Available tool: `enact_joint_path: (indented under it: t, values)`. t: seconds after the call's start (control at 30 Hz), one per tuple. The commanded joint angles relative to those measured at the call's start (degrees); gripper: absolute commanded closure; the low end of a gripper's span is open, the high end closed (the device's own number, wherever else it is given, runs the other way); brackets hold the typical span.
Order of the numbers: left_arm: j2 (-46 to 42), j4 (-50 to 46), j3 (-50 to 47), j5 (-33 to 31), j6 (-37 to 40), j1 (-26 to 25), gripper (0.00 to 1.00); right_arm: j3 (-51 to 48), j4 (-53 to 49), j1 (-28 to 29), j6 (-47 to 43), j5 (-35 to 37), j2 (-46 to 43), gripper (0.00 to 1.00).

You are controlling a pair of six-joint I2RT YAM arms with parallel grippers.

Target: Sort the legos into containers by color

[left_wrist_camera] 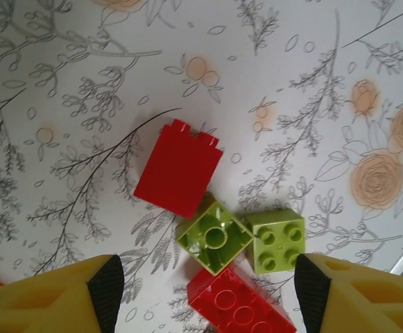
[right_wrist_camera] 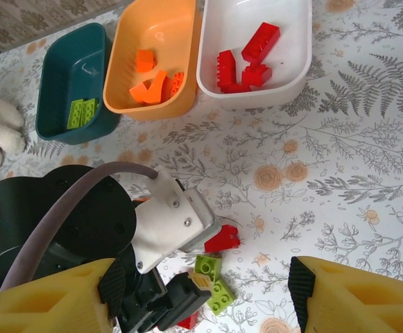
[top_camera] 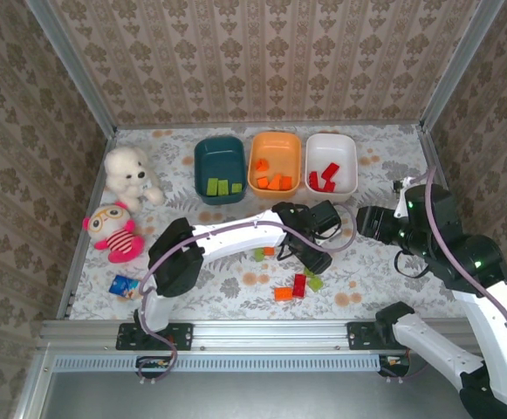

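Hovering my left gripper [left_wrist_camera: 208, 288], fingers spread, over two light green bricks [left_wrist_camera: 215, 239] and two red bricks [left_wrist_camera: 178, 170] on the floral table [left_wrist_camera: 83, 83]. My right gripper [right_wrist_camera: 204, 286] gapes empty. Sorted bricks fill the teal tub [right_wrist_camera: 59, 83], orange tub [right_wrist_camera: 128, 48] and white tub [right_wrist_camera: 295, 55].

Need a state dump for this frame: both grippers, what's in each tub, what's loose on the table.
left gripper: fingers open, empty, over the loose cluster
right gripper: fingers open, empty
teal tub: green legos
orange tub: orange legos
white tub: red legos
loose cluster: two red, two green bricks, close together
loose orange: two, one beside the cluster, one apart next to a third green brick
status: sorting not finished
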Motion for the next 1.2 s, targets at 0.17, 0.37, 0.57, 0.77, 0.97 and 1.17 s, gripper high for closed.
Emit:
enact_joint_path:
  t: [0.17, 0.37, 0.57, 0.77, 0.97, 1.17]
  values:
    - [-7.29, -4.59, -8.71, -6.37, -13.27, 5.62, 0.28, -0.96, 2.55, 0.21, -0.24, -4.91, 0.78, 0.33]
    - [-5.71, -7.78, -9.25, -7.29, -20.19, 11.0, 0.26, -1.88, 3.89, 0.21, -0.27, -6.06, 1.96, 0.33]
    - [-0.93, -9.08, -5.35, -5.06, -21.45, 14.17, 0.28, -2.15, 3.89, 0.23, -0.4, -5.96, 1.95, 0.33]
    - [2.19, -7.63, -5.09, -2.17, -22.55, 14.91, 0.31, -2.32, 4.04, 0.28, -0.39, -5.78, 1.96, 0.33]
    - [5.33, -7.23, -3.08, -1.16, -22.64, 15.1, 0.37, -2.98, 5.44, 0.24, -0.31, -7.47, 2.02, 0.33]
    - [7.01, -7.47, -2.65, -1.61, -22.25, 14.48, 0.48, -3.43, 6.06, 0.21, -0.16, -7.51, 2.26, 0.33]
